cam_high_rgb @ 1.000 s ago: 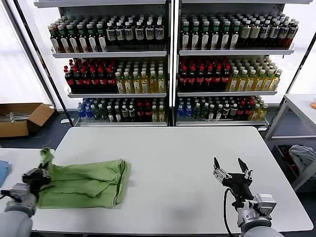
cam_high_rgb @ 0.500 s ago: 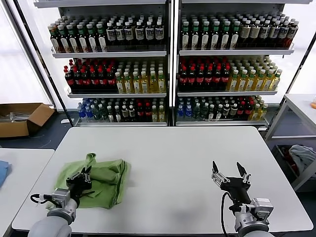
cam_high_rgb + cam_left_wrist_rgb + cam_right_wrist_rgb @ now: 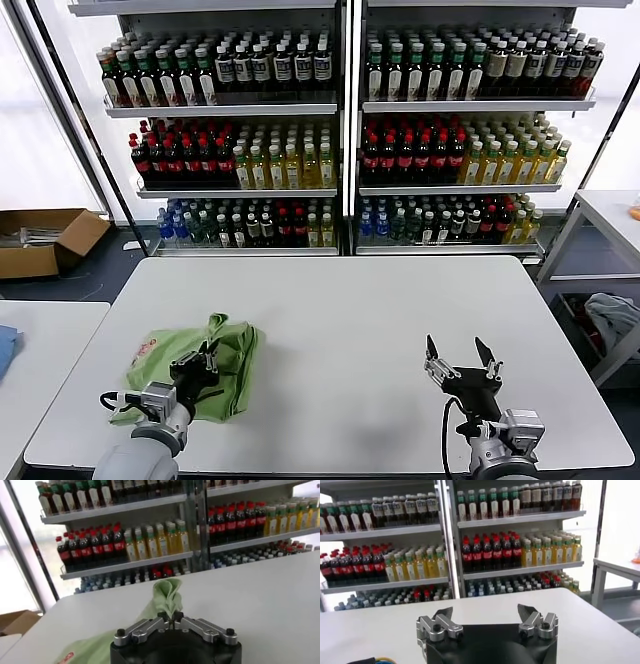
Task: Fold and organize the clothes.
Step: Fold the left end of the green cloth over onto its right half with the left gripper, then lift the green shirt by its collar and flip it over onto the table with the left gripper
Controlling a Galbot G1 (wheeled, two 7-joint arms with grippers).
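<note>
A light green shirt lies bunched and partly folded on the left part of the white table, with a red print showing at its left edge. My left gripper is shut on a pinched fold of the shirt, which rises in a peak just beyond the fingertips in the left wrist view, where that gripper holds the cloth. My right gripper stands open above the table's front right, holding nothing; in the right wrist view the open right gripper has only bare table beyond it.
Tall shelves of bottles stand behind the table. A second white table lies at the left and a cardboard box sits on the floor beyond it. Another table and cloth are at the far right.
My left gripper has carried the shirt's left edge rightward over the rest, so the garment is now narrower and bunched. The right gripper has drifted slightly toward the front, still open.
</note>
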